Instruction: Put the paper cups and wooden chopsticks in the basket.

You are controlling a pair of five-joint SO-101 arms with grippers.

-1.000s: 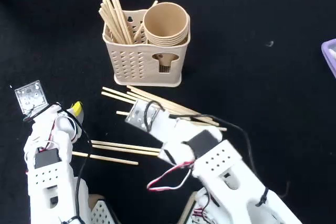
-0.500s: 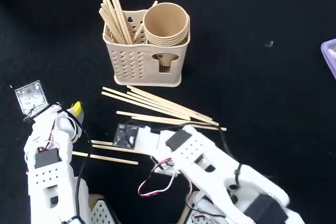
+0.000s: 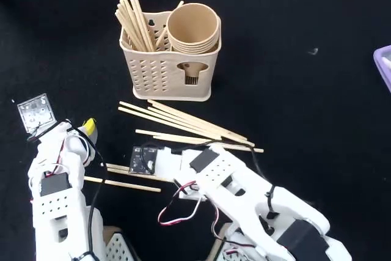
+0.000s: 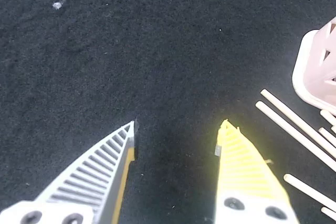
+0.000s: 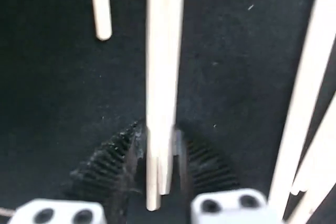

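Beige perforated plastic basket (image 3: pixel 168 74) on black cloth table (image 3: pixel 317 102); stacked tan paper cups (image 3: pixel 193 29) and pale wooden chopsticks (image 3: pixel 135 22) stand inside.
Right gripper (image 5: pixel 157 135): jaws pinching a chopstick pair (image 5: pixel 163 51) lying flat on the cloth. Loose chopsticks (image 3: pixel 183 123): fanned near the basket. Left gripper (image 4: pixel 178 129): jaws spread, over the cloth.

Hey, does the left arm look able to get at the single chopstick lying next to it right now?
Probably, but awkwardly. The left gripper is open over bare table, and the single chopstick lies uncovered beside its forearm. The right gripper, closed around a chopstick pair, crowds that spot.
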